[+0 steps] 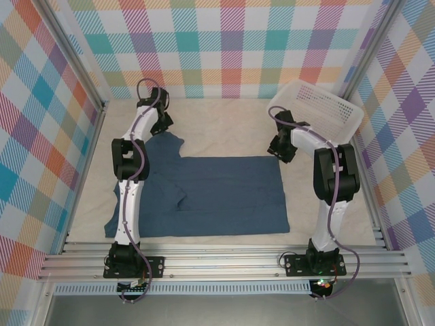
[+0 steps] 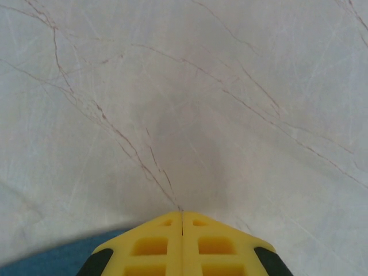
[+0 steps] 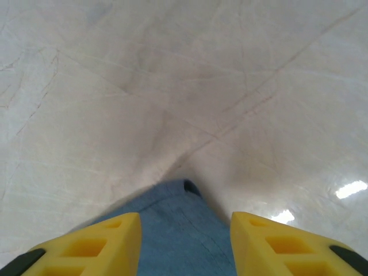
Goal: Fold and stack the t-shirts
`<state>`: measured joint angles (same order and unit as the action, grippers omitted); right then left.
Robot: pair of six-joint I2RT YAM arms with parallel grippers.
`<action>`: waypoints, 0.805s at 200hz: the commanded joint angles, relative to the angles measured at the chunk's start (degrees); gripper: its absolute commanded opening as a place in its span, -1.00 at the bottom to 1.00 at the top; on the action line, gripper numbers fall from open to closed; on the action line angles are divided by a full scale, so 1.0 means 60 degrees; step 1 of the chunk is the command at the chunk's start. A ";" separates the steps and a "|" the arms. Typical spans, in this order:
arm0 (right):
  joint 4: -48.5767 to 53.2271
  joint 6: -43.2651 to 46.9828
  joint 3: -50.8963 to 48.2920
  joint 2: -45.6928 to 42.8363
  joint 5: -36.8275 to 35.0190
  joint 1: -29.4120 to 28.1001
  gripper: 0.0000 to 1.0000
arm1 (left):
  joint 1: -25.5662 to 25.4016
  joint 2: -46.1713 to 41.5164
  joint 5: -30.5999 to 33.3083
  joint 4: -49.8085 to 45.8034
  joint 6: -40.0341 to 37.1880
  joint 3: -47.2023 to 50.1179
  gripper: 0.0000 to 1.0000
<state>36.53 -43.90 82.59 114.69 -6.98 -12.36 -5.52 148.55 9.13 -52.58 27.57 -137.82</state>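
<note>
A dark teal-blue t-shirt [image 1: 224, 197] lies spread flat on the pale table cover, one sleeve pointing toward the far left. My left gripper [image 1: 162, 123] is closed on that sleeve's far edge. In the left wrist view its yellow fingers [image 2: 182, 214] are pressed together, with no cloth visible between the tips. A strip of blue cloth [image 2: 52, 257] shows beneath them at lower left. My right gripper [image 1: 280, 148] is at the shirt's far right corner. There its jaws [image 3: 185, 215] stand open, with the corner of the t-shirt [image 3: 181, 230] lying between them, untouched.
A white perforated basket [image 1: 319, 109] sits tilted at the back right, close behind the right arm. Checkered walls enclose the table on three sides. An aluminium rail [image 1: 224, 261] runs along the near edge by the arm bases.
</note>
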 commanded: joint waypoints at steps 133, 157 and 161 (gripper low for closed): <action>0.0761 0.0371 0.1229 0.1083 -0.0352 0.0009 -1.00 | -0.0141 -0.1905 -0.0459 -0.0230 0.0334 0.0017 -1.00; 0.0989 0.0739 0.1696 0.0931 -0.0727 0.0023 -1.00 | -0.0135 -0.1914 -0.0806 -0.0049 0.0455 -0.0189 -1.00; 0.1032 0.0815 0.1792 0.0920 -0.0773 0.0031 -1.00 | -0.0120 -0.1891 -0.0875 -0.0041 0.0496 -0.0264 -1.00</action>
<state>41.41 -41.74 89.41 120.73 -8.84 -12.19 -5.93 140.40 6.55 -53.82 29.15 -137.73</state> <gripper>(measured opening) 0.048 0.049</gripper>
